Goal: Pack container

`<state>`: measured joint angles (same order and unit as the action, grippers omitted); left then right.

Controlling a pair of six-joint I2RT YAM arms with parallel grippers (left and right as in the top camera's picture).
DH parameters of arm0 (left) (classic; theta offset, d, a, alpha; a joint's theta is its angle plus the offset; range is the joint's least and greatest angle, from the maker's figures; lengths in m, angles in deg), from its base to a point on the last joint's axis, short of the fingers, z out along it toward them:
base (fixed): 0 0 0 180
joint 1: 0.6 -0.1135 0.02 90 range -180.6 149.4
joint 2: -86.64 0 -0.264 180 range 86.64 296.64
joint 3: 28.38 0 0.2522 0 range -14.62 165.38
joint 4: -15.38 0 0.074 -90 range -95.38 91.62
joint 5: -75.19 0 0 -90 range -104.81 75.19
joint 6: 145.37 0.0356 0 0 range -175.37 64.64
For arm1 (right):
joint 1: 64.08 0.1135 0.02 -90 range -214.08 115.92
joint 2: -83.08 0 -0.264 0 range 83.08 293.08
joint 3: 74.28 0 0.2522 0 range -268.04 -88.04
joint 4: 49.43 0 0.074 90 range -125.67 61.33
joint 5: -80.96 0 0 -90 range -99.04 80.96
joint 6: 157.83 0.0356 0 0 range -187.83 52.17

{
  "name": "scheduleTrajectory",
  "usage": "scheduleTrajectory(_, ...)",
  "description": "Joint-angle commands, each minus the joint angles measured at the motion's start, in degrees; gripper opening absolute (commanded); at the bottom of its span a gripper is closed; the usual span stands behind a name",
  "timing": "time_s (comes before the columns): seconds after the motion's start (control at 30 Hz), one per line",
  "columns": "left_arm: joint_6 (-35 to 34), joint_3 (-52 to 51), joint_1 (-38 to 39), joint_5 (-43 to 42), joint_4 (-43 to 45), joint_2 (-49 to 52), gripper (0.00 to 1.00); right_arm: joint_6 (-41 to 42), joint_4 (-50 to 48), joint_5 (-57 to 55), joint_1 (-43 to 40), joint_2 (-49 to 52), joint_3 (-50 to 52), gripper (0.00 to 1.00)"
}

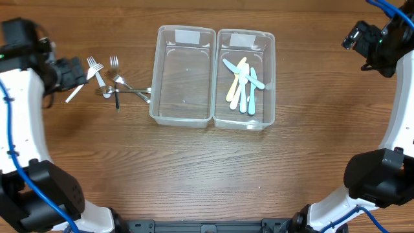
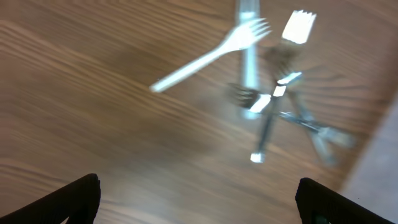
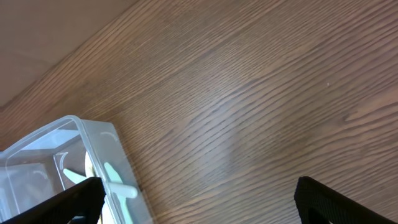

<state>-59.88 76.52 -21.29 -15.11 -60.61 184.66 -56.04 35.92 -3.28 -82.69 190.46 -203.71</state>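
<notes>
Just L of empty clear rectangular plastic tub (image 1: pixel 184 120): jumbled white-plastic + steel forks (image 2: pixel 273 93), unpacked. L gripper (image 2: pixel 199 202) over them, fingers wide, prob lining up a grab. R gripper (image 3: pixel 199 202) far R of tub, wide, holding nothing.

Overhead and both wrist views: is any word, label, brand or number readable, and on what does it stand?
No readable text in any view.
Left container: pale patch at its far end, nothing legible on it.
Right container: similar patch, nothing legible.
Forks and coloured utensils: no markings visible; the left wrist view is blurred.
</notes>
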Motion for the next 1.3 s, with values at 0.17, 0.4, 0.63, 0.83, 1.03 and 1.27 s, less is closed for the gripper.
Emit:
scheduleTrajectory(0.17, 24.72, 0.94, -2.58, 0.24, 11.76, 5.99, 0.89, 0.28, 1.79, 2.08, 0.33, -0.52, -0.13, 1.0)
scheduleTrajectory(0.4, 43.56, 0.94, -0.63, -2.27, 19.5, 13.11, 0.93, 0.28, 5.22, 2.08, 0.33, -0.52, -0.13, 1.0)
scheduleTrajectory(0.63, 44.83, 0.96, -0.57, -1.97, 18.4, 22.53, 1.0, 0.28, 7.82, 2.08, 0.33, -0.52, -0.13, 1.0)
scheduleTrajectory(0.83, 44.87, 3.37, -0.24, 0.13, 16.55, 25.51, 1.0, 0.42, 8.26, 2.1, 0.33, -0.52, -0.13, 1.0)
scheduleTrajectory(1.03, 48.85, 5.97, 1.31, 2.64, 16.55, 27.93, 0.96, 2.23, 8.35, 2.58, 0.33, -0.52, -0.13, 1.0)
scheduleTrajectory(1.27, 52.0, 5.97, 3.13, 3.67, 20.17, 29.51, 0.89, 2.23, 9.38, 3.39, 0.33, -0.52, -0.13, 1.0)
